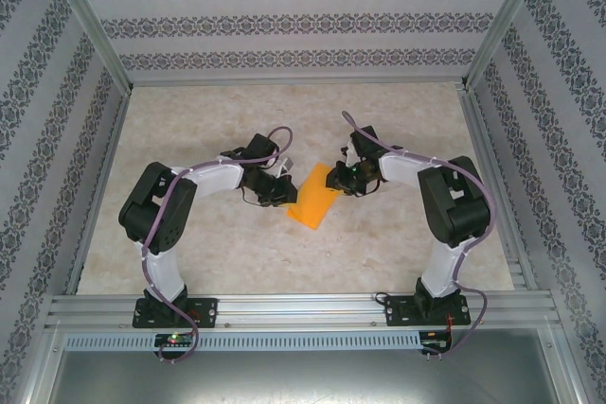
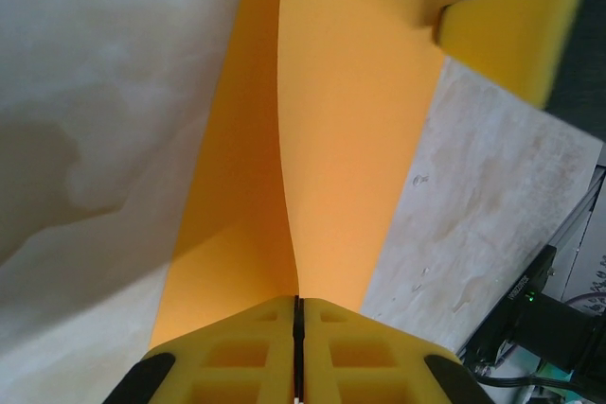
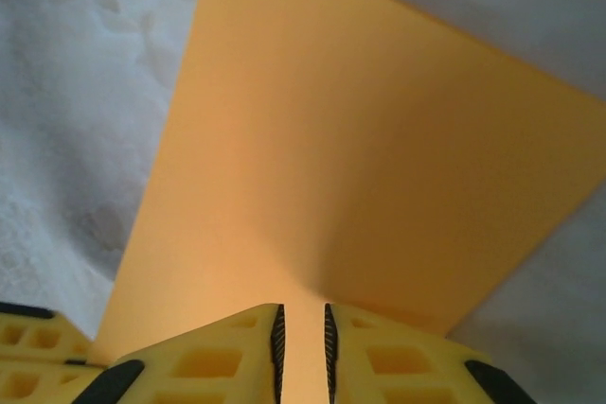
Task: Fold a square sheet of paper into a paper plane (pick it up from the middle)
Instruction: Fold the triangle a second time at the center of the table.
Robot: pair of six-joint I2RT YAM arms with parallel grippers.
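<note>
Marbled table (image 1: 237,253): 1 paper sheet (image 1: 315,196), left fingers (image 2: 237,357) clamping it, right fingers (image 3: 218,357) narrowly apart.

The thin orange-yellow square sheet of paper (image 1: 314,198) lies mid-frame on the pale marbled worktop (image 1: 284,120), between the two hands. The left hand (image 1: 287,192) is at its left edge, the right hand (image 1: 343,180) at its upper right corner.

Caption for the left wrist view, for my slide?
Left tool shut on the creased orange sheet, crease running away above the pale table.
</note>
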